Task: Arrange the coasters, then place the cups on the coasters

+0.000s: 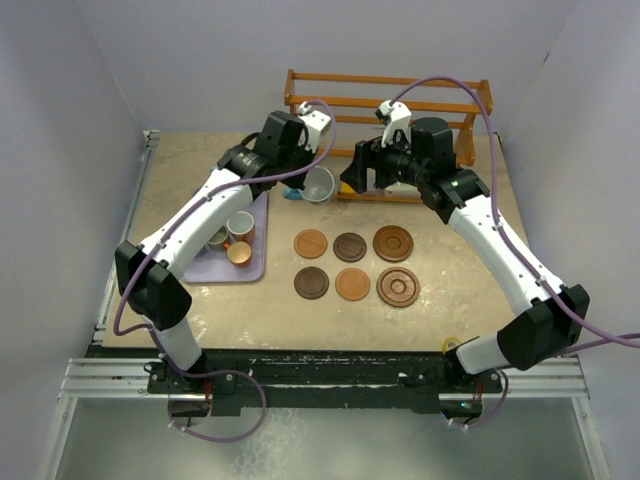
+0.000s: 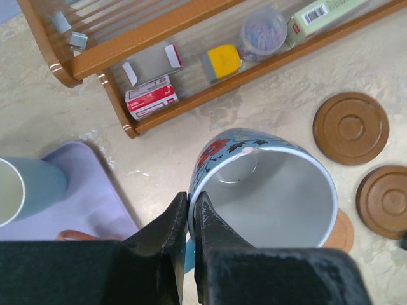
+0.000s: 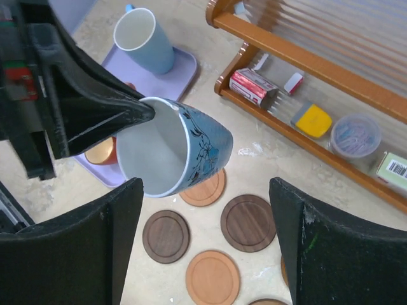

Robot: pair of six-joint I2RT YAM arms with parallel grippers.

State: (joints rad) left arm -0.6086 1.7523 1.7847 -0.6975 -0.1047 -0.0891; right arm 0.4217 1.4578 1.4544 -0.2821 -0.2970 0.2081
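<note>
Left jaws are pinched tight on the rim of the blue mug [image 1: 319, 184], which hangs tilted off the tabletop at the centre of the top view, just above the six coasters [image 1: 350, 247] laid in two rows of three. Right jaws spread wide, gripping nothing, close beside the mug. Other cups [image 1: 240, 227] sit on the tray [image 1: 256, 266], left.

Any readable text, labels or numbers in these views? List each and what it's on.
Nothing reads as words or digits.
Barcode label on the pale green box in the wooden rack: bars visible, digits too small to read.
Red and white box: print blurred, unreadable.
Blue mug: flower pattern only, no text.
</note>
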